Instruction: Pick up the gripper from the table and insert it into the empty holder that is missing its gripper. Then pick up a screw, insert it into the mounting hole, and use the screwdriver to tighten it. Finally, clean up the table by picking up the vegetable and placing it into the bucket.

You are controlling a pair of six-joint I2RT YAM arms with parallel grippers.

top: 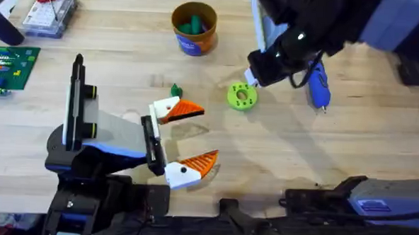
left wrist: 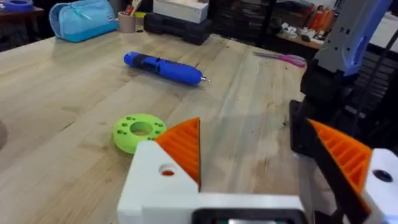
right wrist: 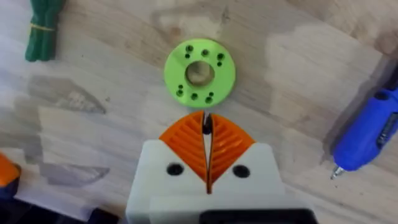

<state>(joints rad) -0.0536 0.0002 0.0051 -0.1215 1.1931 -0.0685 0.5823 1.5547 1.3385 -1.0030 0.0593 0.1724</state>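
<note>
My right gripper (right wrist: 206,134) is shut, pinching a small dark screw (right wrist: 206,123) at its tips, just short of a green round disc (right wrist: 199,70) with a centre bore and several small holes. From overhead, the right gripper (top: 251,81) hangs at the edge of that disc (top: 241,97). The blue screwdriver (top: 317,83) lies on the table right of the disc, also seen as the screwdriver (left wrist: 163,67). A green vegetable (top: 175,91) lies left of the disc. The orange-brown bucket (top: 194,37) stands at the back with something green inside. My left gripper (top: 189,138) is open and holds nothing.
A clear plastic box (top: 50,13) with a red tool and a green board (top: 10,66) sit at the far left. Bare wood lies between the disc and the table's front edge. A light blue pouch (left wrist: 84,17) and other items stand at the table's edge.
</note>
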